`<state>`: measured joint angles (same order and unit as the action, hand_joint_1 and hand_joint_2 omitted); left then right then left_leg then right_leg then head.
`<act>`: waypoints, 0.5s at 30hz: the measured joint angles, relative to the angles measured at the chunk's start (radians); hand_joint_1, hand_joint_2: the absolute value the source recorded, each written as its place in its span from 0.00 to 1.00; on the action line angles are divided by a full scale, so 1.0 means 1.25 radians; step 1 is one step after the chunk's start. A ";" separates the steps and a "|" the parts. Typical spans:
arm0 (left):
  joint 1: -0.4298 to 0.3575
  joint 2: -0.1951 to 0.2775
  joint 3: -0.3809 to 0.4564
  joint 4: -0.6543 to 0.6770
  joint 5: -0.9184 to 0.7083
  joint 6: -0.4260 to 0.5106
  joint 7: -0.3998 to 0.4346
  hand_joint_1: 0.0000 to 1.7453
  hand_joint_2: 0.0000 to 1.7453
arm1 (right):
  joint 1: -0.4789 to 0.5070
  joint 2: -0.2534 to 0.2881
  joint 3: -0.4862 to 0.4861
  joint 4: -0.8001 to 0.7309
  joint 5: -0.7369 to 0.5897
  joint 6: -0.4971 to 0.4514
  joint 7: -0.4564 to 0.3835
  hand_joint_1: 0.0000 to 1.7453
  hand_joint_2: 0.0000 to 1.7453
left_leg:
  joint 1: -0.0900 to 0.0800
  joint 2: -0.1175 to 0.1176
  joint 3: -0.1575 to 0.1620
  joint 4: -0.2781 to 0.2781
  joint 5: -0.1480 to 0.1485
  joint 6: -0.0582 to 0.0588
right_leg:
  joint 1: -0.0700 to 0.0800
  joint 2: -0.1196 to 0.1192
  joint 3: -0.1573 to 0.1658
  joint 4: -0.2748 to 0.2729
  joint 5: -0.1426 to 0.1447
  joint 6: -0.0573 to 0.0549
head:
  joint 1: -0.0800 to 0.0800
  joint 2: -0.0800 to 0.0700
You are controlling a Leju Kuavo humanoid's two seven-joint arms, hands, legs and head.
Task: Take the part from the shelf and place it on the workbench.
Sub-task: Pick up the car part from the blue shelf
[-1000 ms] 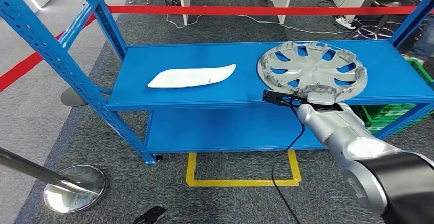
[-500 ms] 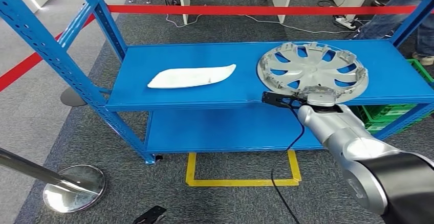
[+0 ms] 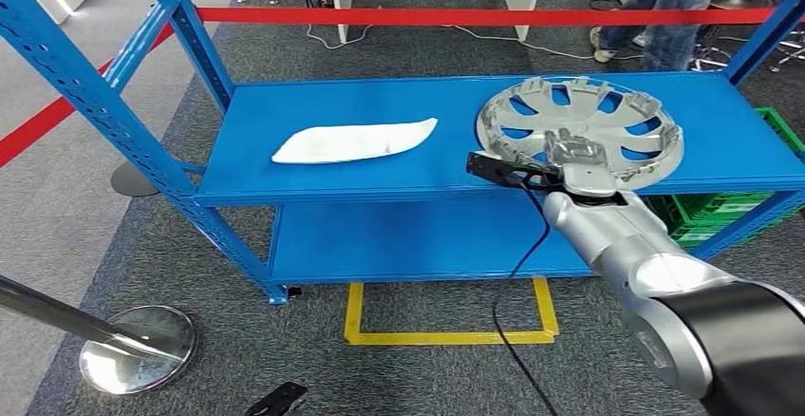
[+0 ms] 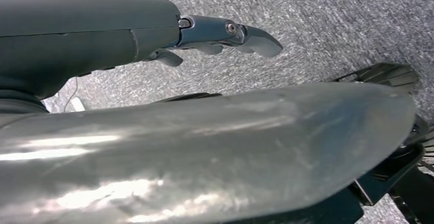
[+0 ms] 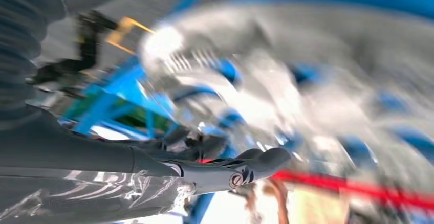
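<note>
The hubcap (image 3: 579, 130) sat flat on the blue shelf (image 3: 380, 179), on the top level near its right end, close to the front edge. The right hand (image 3: 577, 158) was over the hubcap's near rim, but honestly couldn't tell if it was gripping anything; the right wrist view was just a blur of silver spokes. A white curved panel (image 3: 354, 141) lay well apart toward the left end. The left hand (image 4: 225, 35) hung over grey carpet, fingers out straight, holding nothing. Someone's legs (image 3: 669, 8) stood behind the shelf. No readable writing or logos anywhere.
</note>
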<state>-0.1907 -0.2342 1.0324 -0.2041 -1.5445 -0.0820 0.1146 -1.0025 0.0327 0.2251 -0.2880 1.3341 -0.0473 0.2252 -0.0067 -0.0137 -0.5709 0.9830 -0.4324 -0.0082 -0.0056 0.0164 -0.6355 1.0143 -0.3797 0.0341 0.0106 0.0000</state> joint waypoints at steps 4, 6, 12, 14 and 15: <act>0.004 0.000 0.001 0.000 0.003 0.001 -0.002 0.00 0.00 | -0.016 0.017 0.000 -0.005 0.002 -0.035 -0.013 0.00 1.00 | 0.000 0.000 0.000 0.000 0.000 0.000 | 0.000 -0.001 0.000 0.000 0.000 0.000 | 0.000 0.000; 0.004 0.000 0.001 0.000 0.003 0.001 -0.002 0.00 0.00 | -0.018 0.021 0.000 -0.006 0.002 -0.039 -0.015 0.00 1.00 | 0.000 0.000 -0.001 0.000 0.000 0.000 | 0.000 -0.001 0.000 0.000 0.000 0.000 | 0.000 0.000; 0.004 0.000 0.001 0.000 0.003 0.001 -0.004 0.00 0.00 | -0.020 0.025 0.000 -0.009 0.007 -0.084 -0.024 0.00 1.00 | 0.000 0.000 -0.001 0.000 0.000 0.000 | 0.000 -0.001 -0.001 0.000 0.000 0.000 | 0.000 0.000; 0.004 0.000 0.001 0.000 0.003 0.001 -0.005 0.00 0.00 | -0.020 0.026 0.000 -0.009 0.010 -0.088 -0.023 0.00 1.00 | 0.000 0.000 -0.001 0.000 0.000 0.000 | 0.000 -0.001 -0.001 0.000 0.000 0.000 | 0.000 0.000; 0.004 0.000 0.001 0.000 0.003 0.001 -0.005 0.00 0.00 | -0.020 0.026 0.000 -0.009 0.012 -0.084 -0.021 0.00 1.00 | 0.000 0.000 -0.001 0.000 0.000 0.000 | 0.000 -0.001 -0.001 0.000 0.000 0.000 | 0.000 0.000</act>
<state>-0.1855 -0.2342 1.0338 -0.2041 -1.5413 -0.0804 0.1082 -1.0279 0.0656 0.2251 -0.2996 1.3490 -0.1529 0.1991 -0.0069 -0.0140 -0.5726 0.9830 -0.4323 -0.0082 -0.0056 0.0153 -0.6366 1.0139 -0.3798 0.0341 0.0106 0.0000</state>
